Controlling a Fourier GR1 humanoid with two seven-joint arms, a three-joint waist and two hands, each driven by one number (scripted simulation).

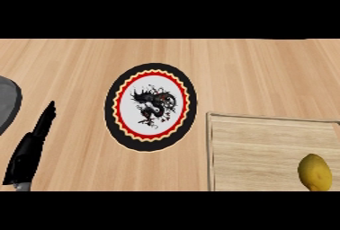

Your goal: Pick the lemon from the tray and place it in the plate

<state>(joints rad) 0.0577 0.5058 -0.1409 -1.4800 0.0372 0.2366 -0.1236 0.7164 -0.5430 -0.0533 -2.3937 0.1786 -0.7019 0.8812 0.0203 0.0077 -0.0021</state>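
A yellow lemon (315, 172) lies at the lower right of the frame, on a wooden tray (266, 148) whose pale raised rim runs along its upper and left sides. The lemon sits near the right edge of the picture, well inside the tray and away from that rim, with its pointed end toward the bottom. Nothing touches it.

To the left of the tray, near the middle of the frame, a plate (150, 107) rests flat on the desk (73, 63). It has a black outer band, then a red ring with a wavy yellow border, and a white centre bearing a dark, swirling figure. The plate appears taller than wide. Its lower right edge comes close to the upper left corner of the tray, with a narrow strip of desk between them. The plate holds nothing.

At the lower left of the frame the left hand (30, 150) shows as a black shape, rising from the bottom edge with its fingers straight and pointing up toward the top of the picture, released and holding nothing. It stands well apart from the lemon, with the plate between them.

A grey rounded object (6, 105) is cut off by the left edge of the frame, just above the left hand.

The desk is light wood with the grain running up and down the picture.
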